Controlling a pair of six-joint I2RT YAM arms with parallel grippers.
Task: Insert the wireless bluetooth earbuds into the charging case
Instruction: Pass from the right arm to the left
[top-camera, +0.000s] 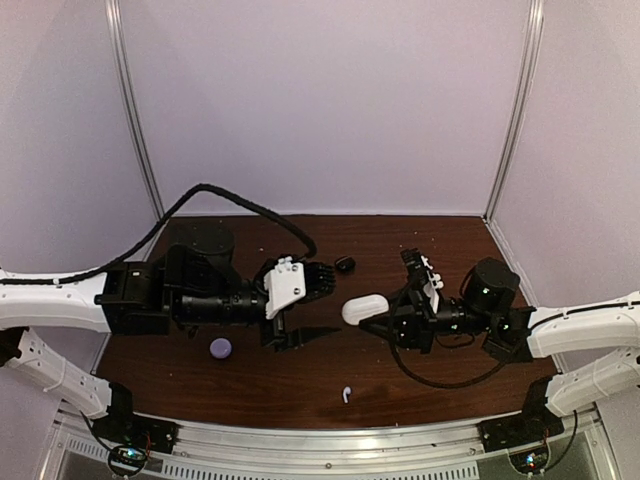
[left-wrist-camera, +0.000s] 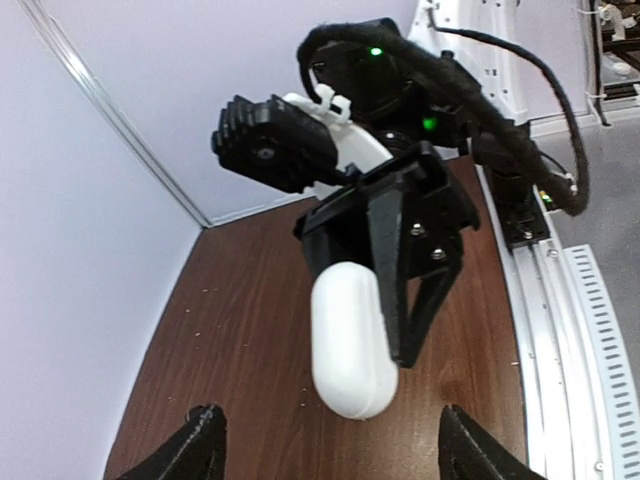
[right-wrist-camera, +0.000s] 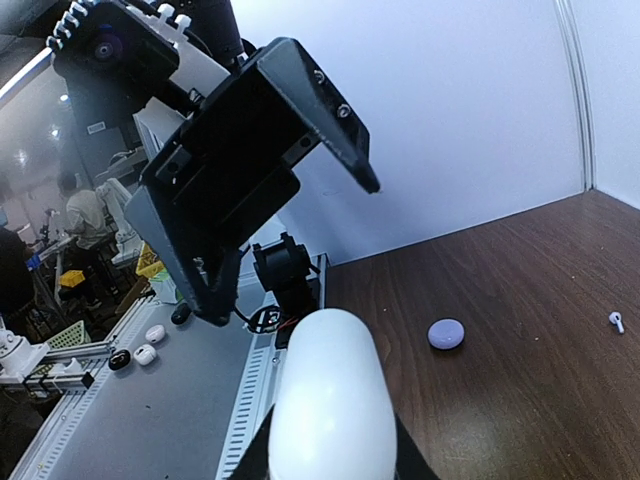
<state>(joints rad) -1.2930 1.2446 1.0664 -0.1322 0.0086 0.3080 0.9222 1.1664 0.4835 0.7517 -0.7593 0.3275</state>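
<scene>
My right gripper (top-camera: 378, 314) is shut on a white oval charging case (top-camera: 364, 307) and holds it above the table's middle. The case (right-wrist-camera: 330, 400) looks closed and fills the lower centre of the right wrist view, where it hides most of the right gripper (right-wrist-camera: 330, 468). My left gripper (top-camera: 332, 303) faces the case from the left, open and holding nothing. In the left wrist view its gripper (left-wrist-camera: 335, 448) stands just short of the case (left-wrist-camera: 348, 340), without touching it. A white earbud with a stem (top-camera: 346, 394) lies near the front edge, also visible as the stemmed earbud (right-wrist-camera: 616, 321).
A pale lavender round pebble (top-camera: 220, 347) lies on the brown table (top-camera: 450, 385) below my left arm and shows as the lavender pebble (right-wrist-camera: 446, 333). A small black rounded piece (top-camera: 345, 264) sits behind the grippers. White walls close the back and sides.
</scene>
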